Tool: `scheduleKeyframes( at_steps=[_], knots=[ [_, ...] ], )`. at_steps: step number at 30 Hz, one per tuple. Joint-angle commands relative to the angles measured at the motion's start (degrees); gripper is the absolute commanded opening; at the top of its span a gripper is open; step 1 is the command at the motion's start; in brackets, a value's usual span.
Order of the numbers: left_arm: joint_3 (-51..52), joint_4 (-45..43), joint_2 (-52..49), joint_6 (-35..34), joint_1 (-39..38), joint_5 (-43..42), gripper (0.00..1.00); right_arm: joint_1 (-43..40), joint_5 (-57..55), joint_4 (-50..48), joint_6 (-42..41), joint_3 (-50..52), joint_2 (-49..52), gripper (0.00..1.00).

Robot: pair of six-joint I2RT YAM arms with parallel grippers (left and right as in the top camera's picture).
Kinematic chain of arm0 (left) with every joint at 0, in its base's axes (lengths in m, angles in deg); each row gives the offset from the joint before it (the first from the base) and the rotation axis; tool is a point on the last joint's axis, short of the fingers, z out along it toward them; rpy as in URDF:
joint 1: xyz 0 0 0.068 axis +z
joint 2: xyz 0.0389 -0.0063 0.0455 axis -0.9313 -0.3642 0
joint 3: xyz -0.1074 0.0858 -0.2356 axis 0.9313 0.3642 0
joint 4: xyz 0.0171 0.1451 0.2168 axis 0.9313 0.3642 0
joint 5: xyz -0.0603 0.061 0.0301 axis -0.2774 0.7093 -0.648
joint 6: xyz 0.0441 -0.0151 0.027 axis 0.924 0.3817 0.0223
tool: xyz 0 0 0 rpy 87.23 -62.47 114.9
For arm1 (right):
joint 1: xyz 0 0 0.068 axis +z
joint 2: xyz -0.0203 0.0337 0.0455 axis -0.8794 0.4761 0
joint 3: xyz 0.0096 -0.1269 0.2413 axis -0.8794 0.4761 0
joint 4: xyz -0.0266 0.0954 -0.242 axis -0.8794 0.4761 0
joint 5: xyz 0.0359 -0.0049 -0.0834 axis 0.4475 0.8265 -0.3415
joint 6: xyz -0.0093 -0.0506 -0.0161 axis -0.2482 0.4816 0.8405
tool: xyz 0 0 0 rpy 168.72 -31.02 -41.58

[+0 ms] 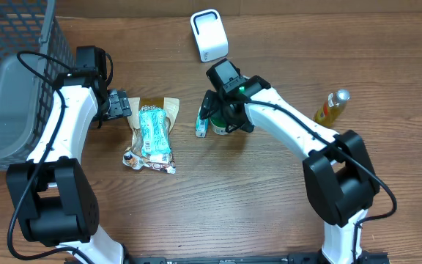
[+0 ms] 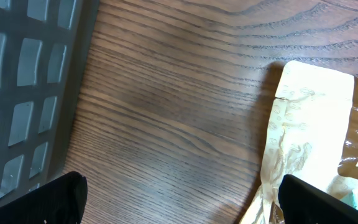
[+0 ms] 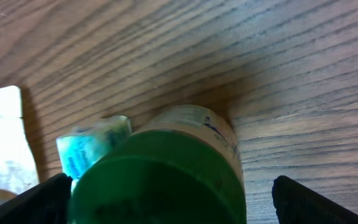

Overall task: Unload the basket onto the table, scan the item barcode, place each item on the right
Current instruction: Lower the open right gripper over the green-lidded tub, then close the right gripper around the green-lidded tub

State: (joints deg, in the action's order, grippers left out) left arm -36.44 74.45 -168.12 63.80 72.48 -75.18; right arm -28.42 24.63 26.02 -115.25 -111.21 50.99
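A white barcode scanner [image 1: 209, 35] stands at the back of the table. A jar with a green lid [image 3: 166, 180] sits between the wide-apart fingers of my right gripper [image 3: 166, 202], with a gap showing on its right side; from overhead the gripper [image 1: 223, 117] hangs over the jar [image 1: 219, 129]. A small teal packet [image 1: 202, 119] lies just left of the jar. My left gripper [image 1: 120, 105] is open over bare wood, its right finger [image 2: 328, 202] at the edge of a cream snack bag [image 2: 309, 118] that carries a teal pack [image 1: 152, 132].
A grey wire basket [image 1: 13, 66] fills the far left corner, close to my left arm. A yellow bottle [image 1: 332, 107] lies to the right of my right arm.
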Motion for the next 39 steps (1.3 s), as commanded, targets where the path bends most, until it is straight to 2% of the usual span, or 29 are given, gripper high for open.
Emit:
scheduleKeyframes(
  at_steps=[1,4,6,8,16,21,25,29,32,39],
  knots=[
    [-0.3,-0.1,0.0,0.2,-0.2,0.8,1.00,0.3,-1.0,-0.2,-0.6,0.0,0.1,0.99],
    [-0.3,-0.1,0.0,0.2,-0.2,0.8,1.00,0.3,-1.4,0.7,-0.6,0.0,0.1,0.97],
    [-0.3,-0.1,0.0,0.2,-0.2,0.8,1.00,0.2,-3.2,1.9,-0.6,0.0,0.1,0.90],
    [-0.3,-0.1,0.0,0.2,-0.2,0.8,1.00,0.2,-5.3,3.5,-0.5,0.0,0.1,0.89],
    [-0.3,-0.1,0.0,0.2,-0.2,0.8,1.00,0.1,-6.0,6.1,0.6,-1.0,0.0,0.88],
    [-0.3,-0.1,0.0,0.2,-0.2,0.8,1.00,-0.3,-6.0,8.9,7.6,-3.0,0.0,0.88],
    [-0.3,-0.1,0.0,0.2,-0.2,0.8,0.99,-0.7,-6.2,10.3,9.1,-3.2,0.0,0.88],
    [-0.3,-0.1,0.0,0.2,-0.2,0.8,1.00,-0.7,-6.1,9.5,10.9,-3.2,0.0,0.89],
    [-0.3,-0.1,0.0,0.2,-0.2,0.8,0.99,-0.7,-6.1,8.3,13.2,-3.2,0.0,0.94],
    [-0.3,-0.1,0.0,0.2,-0.2,0.8,0.99,-0.7,-6.2,4.5,13.8,-3.1,0.1,0.95]
  ],
)
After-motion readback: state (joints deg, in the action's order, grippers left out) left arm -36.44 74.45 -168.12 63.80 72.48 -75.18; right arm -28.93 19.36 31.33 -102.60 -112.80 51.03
